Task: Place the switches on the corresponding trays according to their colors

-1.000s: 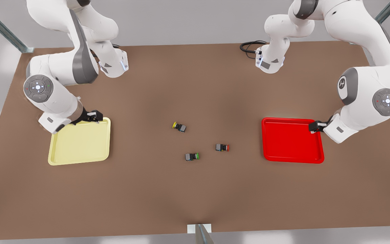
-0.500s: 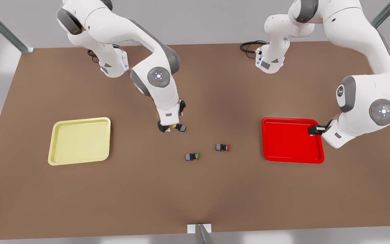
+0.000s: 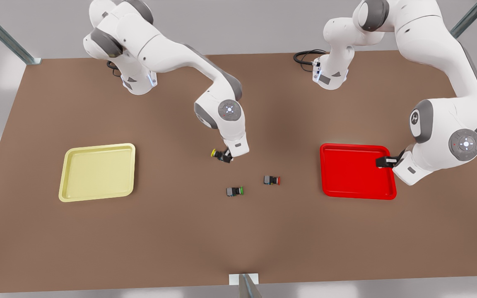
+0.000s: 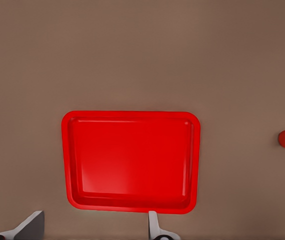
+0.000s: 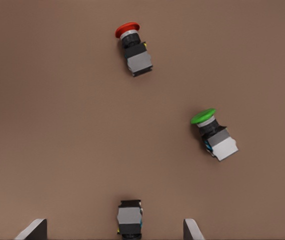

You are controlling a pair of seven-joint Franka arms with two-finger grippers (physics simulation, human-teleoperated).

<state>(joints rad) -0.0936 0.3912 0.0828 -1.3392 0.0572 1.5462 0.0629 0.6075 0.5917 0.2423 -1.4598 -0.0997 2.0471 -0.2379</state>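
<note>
Brown surface (image 3: 238, 236) holds a bare yellow tray (image 3: 97, 171) and red tray (image 3: 356, 170). Right end effector (image 3: 224, 156) gapes over yellow switch (image 3: 218, 154); left end effector (image 3: 383, 162) gapes above the red tray.

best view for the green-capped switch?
Right wrist view: the green-capped switch lies unobstructed on the table, with green cap, dark body and light end face all distinct. The front view shows it as a tiny block between the trays, cap toward the front view's right.
</note>
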